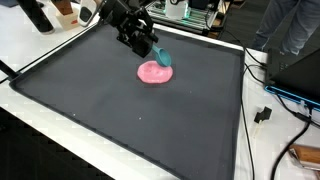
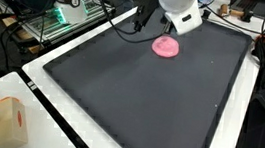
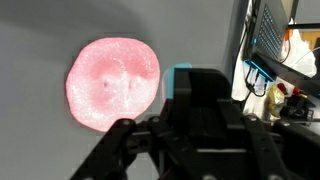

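Observation:
A round pink disc (image 1: 153,72) lies flat on the dark mat (image 1: 120,110), towards its far side. My gripper (image 1: 153,47) hangs just above the disc's edge, shut on a small teal object (image 1: 163,57) that sticks out below the fingers. In the wrist view the pink disc (image 3: 112,83) fills the upper left. A strip of the teal object (image 3: 180,80) shows beside the black gripper (image 3: 200,95), whose body hides the rest of it. In an exterior view the white wrist is above the pink disc (image 2: 166,47); the teal object is hidden there.
A white table border (image 1: 40,120) surrounds the dark mat (image 2: 139,105). Cables (image 1: 265,112) lie along one side, and a cardboard box (image 2: 1,122) sits at a corner. Equipment racks (image 2: 64,11) and a person (image 1: 295,25) stand beyond the table.

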